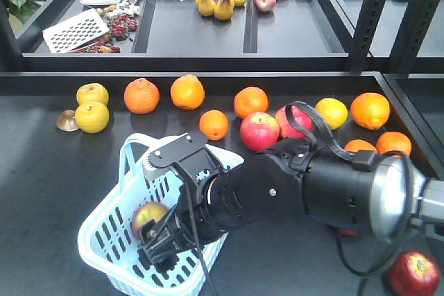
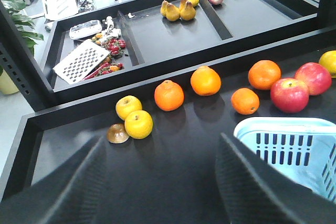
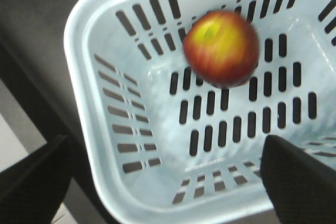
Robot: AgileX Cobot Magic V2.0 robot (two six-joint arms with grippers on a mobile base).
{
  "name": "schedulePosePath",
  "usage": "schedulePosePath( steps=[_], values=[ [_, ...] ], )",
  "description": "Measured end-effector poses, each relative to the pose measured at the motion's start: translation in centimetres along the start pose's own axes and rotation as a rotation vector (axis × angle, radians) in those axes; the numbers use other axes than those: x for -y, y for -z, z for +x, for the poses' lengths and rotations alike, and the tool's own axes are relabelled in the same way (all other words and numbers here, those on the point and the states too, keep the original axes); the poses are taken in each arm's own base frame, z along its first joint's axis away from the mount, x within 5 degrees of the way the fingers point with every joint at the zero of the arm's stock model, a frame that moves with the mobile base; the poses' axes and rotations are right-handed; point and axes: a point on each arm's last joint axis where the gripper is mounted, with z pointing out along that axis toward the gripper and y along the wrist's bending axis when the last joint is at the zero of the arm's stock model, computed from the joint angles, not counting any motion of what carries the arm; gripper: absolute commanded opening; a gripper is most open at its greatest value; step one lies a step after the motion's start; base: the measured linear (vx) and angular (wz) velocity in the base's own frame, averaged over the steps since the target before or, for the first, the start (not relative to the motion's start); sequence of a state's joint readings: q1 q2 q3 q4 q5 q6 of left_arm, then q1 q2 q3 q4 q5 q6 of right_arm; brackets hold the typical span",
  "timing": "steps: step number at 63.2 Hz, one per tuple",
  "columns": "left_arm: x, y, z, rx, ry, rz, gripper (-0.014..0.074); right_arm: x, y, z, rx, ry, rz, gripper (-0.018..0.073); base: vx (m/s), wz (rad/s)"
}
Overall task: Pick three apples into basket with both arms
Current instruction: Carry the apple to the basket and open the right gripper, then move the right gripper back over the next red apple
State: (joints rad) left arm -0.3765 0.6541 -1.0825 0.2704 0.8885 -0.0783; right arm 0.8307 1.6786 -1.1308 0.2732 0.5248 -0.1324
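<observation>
The right arm (image 1: 333,185) enters from the right edge of the front view and stretches low across the desk (image 1: 41,192) toward the lower left. Its wrist is tipped down, so the right gripper (image 1: 161,244) hangs inside the basket (image 1: 111,254). In the right wrist view its fingers (image 3: 299,182) show only as two dark tips cut off at the bottom corners. They are spread wide, with only the basket's slotted floor between them.

One apple (image 1: 149,216) lies in the basket, free of the fingers and just beside them in the front view. The right wrist view shows it in the upper middle, blurred, on the floor.

Of the left arm only the left gripper (image 2: 163,148) shows, at the bottom of the left wrist view. Its fingers (image 2: 252,182) are spread apart over bare desk, with a corner of the basket at the lower right.

A second apple (image 1: 414,274) sits on the desk in the lower right corner of the front view, against the bottom edge. A sliver of red (image 1: 347,232) peeks out under the arm, but I cannot tell what it is. The arm hides the basket's right side and part of one of the pink-red apples (image 1: 295,121).
</observation>
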Motion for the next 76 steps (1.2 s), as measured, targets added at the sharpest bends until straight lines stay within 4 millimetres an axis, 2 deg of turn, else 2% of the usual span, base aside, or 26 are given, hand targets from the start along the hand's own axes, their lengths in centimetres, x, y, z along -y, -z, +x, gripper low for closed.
schedulePosePath(
  steps=[10, 16, 21, 29, 41, 49, 56, 76],
  values=[
    [0.0, 0.0, 0.0, 0.000, 0.000, 0.000, 0.0438, 0.2, 2.6, 0.2, -0.024, 0.017, 0.016, 0.0648, 0.00, 0.00],
    [0.0, 0.0, 0.0, 0.000, 0.000, 0.000, 0.0438, 1.7, 4.7, 0.3, -0.031, -0.008, 0.065, 0.0624, 0.00, 0.00],
    [0.0, 0.0, 0.0, 0.000, 0.000, 0.000, 0.0438, 3.6, 6.6, 0.4, -0.035, -0.051, 0.126, 0.0613, 0.00, 0.00],
    [0.0, 0.0, 0.0, 0.000, 0.000, 0.000, 0.0438, 8.0, 9.0, 1.4, -0.079, -0.140, 0.247, 0.0611, 0.00, 0.00],
    [0.0, 0.0, 0.0, 0.000, 0.000, 0.000, 0.0438, 14.9, 10.5, 4.1, -0.137, -0.309, 0.403, 0.0610, 0.00, 0.00],
    [0.0, 0.0, 0.0, 0.000, 0.000, 0.000, 0.0438, 19.1, 10.3, 6.8, -0.162, -0.430, 0.473, 0.0610, 0.00, 0.00],
    [0.0, 0.0, 0.0, 0.000, 0.000, 0.000, 0.0438, 21.8, 9.2, 8.6, -0.205, -0.495, 0.492, 0.0610, 0.00, 0.00],
    [0.0, 0.0, 0.0, 0.000, 0.000, 0.000, 0.0428, 25.1, 4.2, 10.0, -0.213, -0.492, 0.490, 0.0610, 0.00, 0.00]
  ],
)
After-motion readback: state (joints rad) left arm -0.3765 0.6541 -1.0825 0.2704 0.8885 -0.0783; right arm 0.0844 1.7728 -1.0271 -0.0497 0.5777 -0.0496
